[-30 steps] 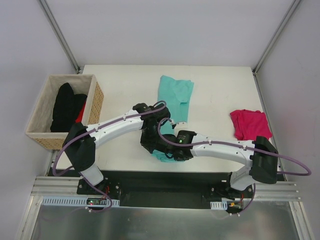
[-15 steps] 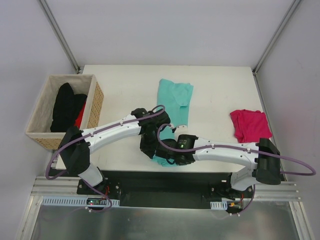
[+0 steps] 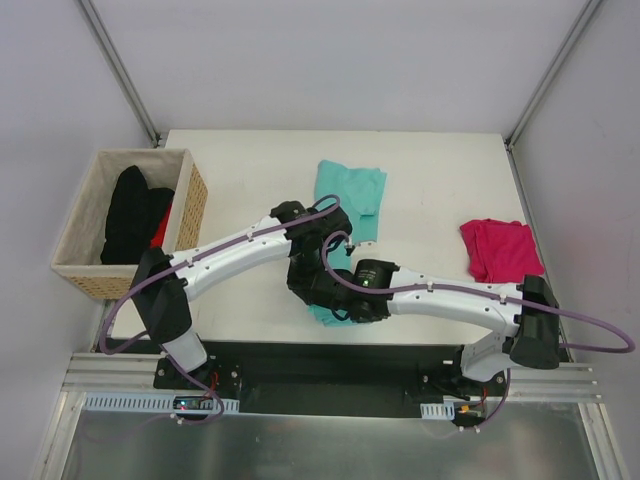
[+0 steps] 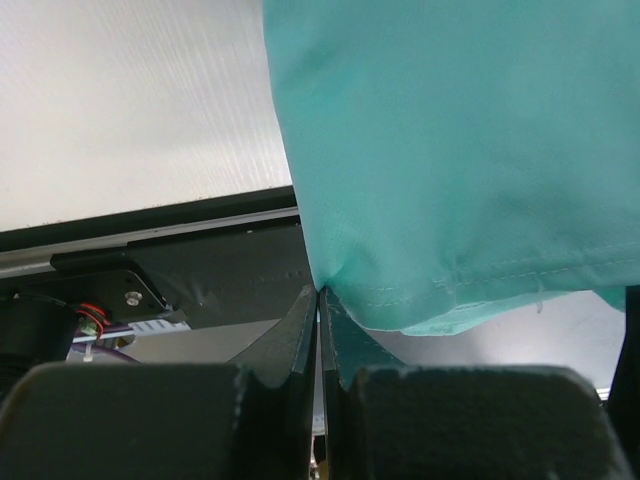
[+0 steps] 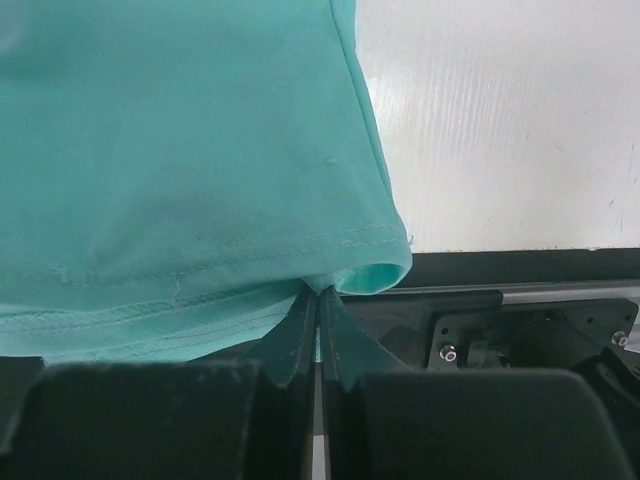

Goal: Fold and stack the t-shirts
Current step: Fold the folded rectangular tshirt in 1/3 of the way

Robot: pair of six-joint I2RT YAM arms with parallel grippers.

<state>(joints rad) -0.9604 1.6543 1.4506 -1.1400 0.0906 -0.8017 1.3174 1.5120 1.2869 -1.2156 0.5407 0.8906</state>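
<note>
The teal-mint t-shirt [image 3: 352, 190] lies as a long strip down the middle of the table, its near end lifted by both grippers. My left gripper [image 3: 306, 288] is shut on the hem's left corner [image 4: 330, 270]; the cloth fills the upper right of the left wrist view [image 4: 450, 150]. My right gripper [image 3: 352, 306] is shut on the hem's right corner [image 5: 345, 280]; the cloth fills the upper left of the right wrist view [image 5: 180, 150]. Both grippers hold the hem near the table's front edge. The magenta-pink t-shirt [image 3: 500, 249] lies crumpled at the right side of the table.
A wicker basket [image 3: 186, 212] with black and red cloth stands off the table's left side. The black base rail [image 3: 320, 360] runs along the table's near edge. The white table [image 3: 250, 180] has frame posts at its back corners.
Both grippers, still shut on the teal hem, dipped toward the front edge, then came back a little away from it. The strip's far end has slid a little toward the front edge.
</note>
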